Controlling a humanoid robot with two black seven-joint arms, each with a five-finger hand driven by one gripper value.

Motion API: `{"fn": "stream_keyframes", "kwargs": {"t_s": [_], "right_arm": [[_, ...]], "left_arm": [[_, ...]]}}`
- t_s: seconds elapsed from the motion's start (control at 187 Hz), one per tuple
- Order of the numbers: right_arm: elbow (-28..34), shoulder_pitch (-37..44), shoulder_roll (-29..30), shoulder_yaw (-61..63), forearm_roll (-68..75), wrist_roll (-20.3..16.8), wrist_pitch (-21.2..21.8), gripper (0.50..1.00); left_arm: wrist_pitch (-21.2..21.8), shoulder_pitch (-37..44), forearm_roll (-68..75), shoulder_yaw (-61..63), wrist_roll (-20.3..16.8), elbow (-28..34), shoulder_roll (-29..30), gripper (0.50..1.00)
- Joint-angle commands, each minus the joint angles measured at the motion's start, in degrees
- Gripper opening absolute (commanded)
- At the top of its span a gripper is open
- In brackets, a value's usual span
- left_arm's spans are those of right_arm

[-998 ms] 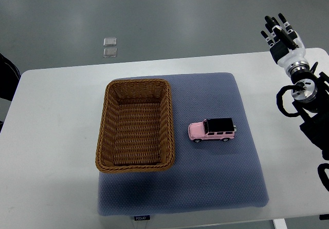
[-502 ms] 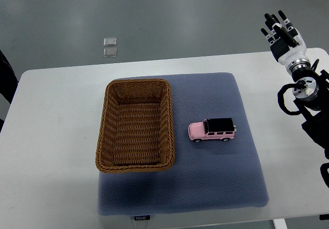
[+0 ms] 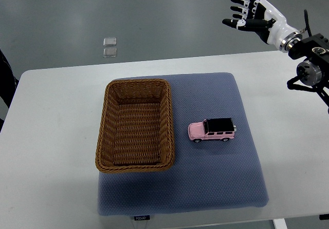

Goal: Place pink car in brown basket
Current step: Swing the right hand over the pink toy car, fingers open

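Top view: pink car (image 3: 212,129) sits on a blue mat (image 3: 216,177), just right of the empty brown basket (image 3: 134,125).
Small, rigid and likely light; pinch its flat sides. Right hand (image 3: 250,16) hovers well away, fingers spread, empty.

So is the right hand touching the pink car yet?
Apart. The top view shows the right hand open beyond the table's far right corner, with a wide stretch of table and blue mat between it and the pink car.
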Motion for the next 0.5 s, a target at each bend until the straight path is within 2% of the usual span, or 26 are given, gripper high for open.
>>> {"fn": "stream_keyframes", "kwargs": {"t_s": [0.0, 0.139, 0.283, 0.406, 0.496], "right_arm": [[5.61, 5.2, -5.18, -9.43, -3.79, -2.21, 1.11, 0.911], [10.71, 13.29, -11.33, -19.72, -6.51, -3.62, 5.94, 0.911], [15.19, 20.67, -17.04, -26.75, -12.13, -5.11, 14.99, 0.911], [20.9, 22.87, -20.3, -28.42, -18.64, -7.22, 21.5, 0.911], [24.86, 22.87, -20.74, -29.47, -23.65, -9.95, 22.99, 0.909]], "left_arm": [[0.0, 0.0, 0.08, 0.0, 0.02, 0.04, 0.0, 1.0], [0.0, 0.0, -0.01, 0.0, 0.02, 0.04, 0.0, 1.0], [0.0, 0.0, -0.01, 0.0, 0.02, 0.04, 0.0, 1.0], [0.0, 0.0, -0.01, 0.0, 0.02, 0.04, 0.0, 1.0], [0.0, 0.0, -0.01, 0.0, 0.02, 0.04, 0.0, 1.0]]}}
